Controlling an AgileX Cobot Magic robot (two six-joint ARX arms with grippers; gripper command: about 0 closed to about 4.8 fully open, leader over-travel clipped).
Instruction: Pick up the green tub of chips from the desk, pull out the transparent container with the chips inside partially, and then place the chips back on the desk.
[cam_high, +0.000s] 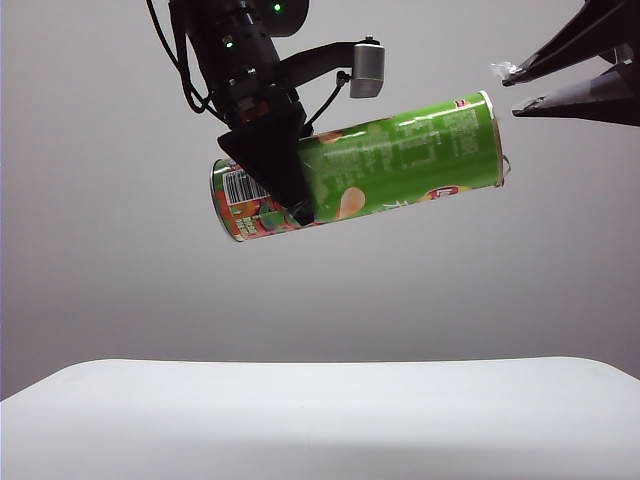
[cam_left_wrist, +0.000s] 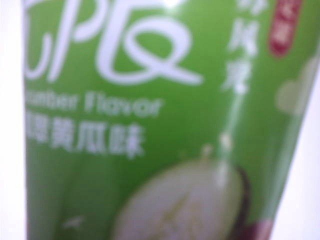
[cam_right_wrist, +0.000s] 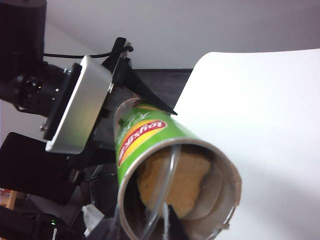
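Observation:
The green tub of chips (cam_high: 400, 160) hangs tilted in the air well above the desk (cam_high: 320, 420), its open end raised to the right. My left gripper (cam_high: 298, 200) is shut on its lower half, beside the barcode label; the tub's green label (cam_left_wrist: 150, 125) fills the left wrist view and hides the fingers. My right gripper (cam_high: 512, 90) stands open just off the upper edge of the tub's mouth, jaws apart. In the right wrist view the tub (cam_right_wrist: 145, 135) shows the chips (cam_right_wrist: 175, 185) inside the transparent container (cam_right_wrist: 172, 160), both within the rim, with the right gripper (cam_right_wrist: 142, 225) at the mouth.
The silver camera housing (cam_high: 367, 70) on the left wrist sticks out above the tub and also shows as a housing (cam_right_wrist: 80, 105) beside it. The desk (cam_right_wrist: 260, 125) has a rounded corner with dark floor beyond. A plain grey wall lies behind.

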